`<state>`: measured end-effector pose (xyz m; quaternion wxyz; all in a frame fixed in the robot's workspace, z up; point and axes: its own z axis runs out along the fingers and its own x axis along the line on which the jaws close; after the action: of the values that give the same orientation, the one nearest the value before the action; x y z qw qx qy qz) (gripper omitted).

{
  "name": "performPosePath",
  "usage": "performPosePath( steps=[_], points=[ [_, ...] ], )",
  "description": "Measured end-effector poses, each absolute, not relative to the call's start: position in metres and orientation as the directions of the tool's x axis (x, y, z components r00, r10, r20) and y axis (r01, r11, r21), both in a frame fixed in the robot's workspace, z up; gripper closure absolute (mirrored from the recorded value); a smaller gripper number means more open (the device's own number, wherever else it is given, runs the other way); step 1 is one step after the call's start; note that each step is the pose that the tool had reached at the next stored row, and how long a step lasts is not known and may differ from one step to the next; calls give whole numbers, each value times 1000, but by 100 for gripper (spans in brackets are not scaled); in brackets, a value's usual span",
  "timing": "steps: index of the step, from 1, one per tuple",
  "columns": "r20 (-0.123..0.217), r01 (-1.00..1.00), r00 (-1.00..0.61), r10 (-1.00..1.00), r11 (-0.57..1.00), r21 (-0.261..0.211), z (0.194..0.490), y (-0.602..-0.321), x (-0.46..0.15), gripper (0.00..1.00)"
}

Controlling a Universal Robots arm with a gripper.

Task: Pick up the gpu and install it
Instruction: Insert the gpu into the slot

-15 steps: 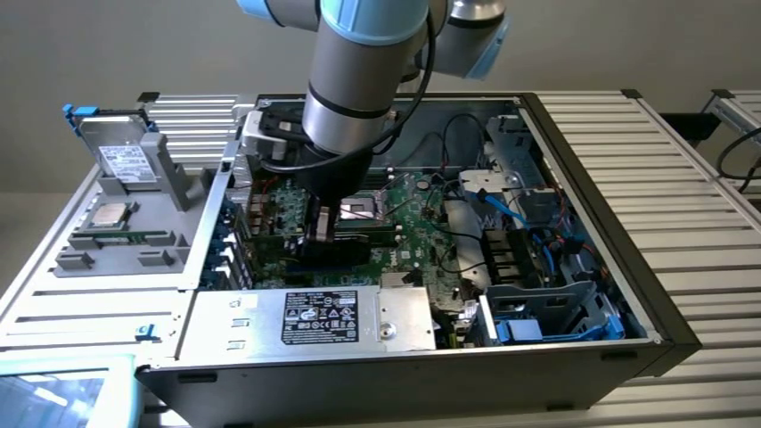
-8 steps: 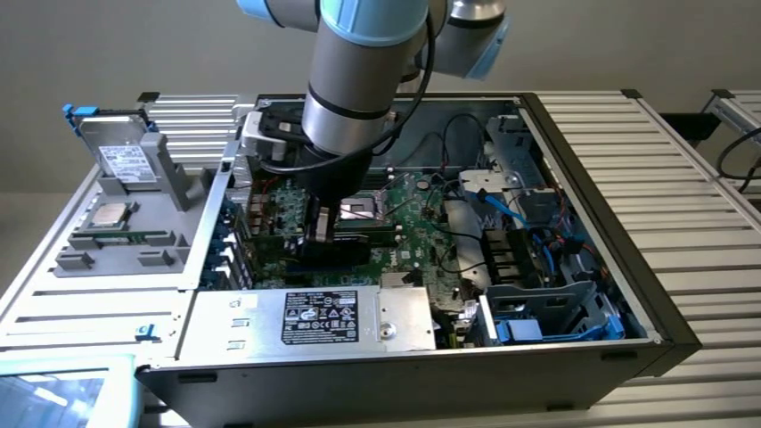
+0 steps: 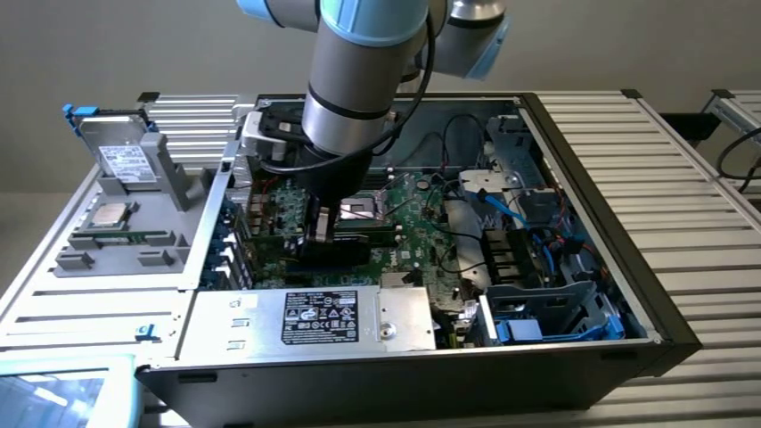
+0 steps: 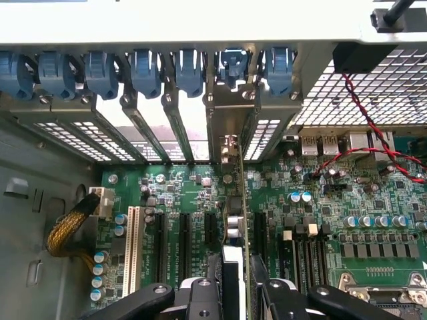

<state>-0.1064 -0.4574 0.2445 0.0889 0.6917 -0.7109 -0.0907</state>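
Over the motherboard [image 4: 200,200] slots, the gripper [image 4: 237,283] opens around the gpu's edge; keeping it upright should help seating.

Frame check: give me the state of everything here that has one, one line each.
gpu: standing on edge between the jaws, lowered over a motherboard slot, bracket against the rear slot opening; whether fully seated cannot be told.
gripper: jaws opening around the gpu's edge.
computer case: lying on its side, side panel off, interior exposed.
blue slot latches: lined up along the rear wall; locked or not cannot be told.
motherboard: mounted in the case.
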Motion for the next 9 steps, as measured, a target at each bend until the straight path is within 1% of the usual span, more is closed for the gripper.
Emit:
performPosePath(
  steps=[9],
  points=[
    [1,-967,-27,-1000,27,252,244,-457,-106,72]
  ],
)
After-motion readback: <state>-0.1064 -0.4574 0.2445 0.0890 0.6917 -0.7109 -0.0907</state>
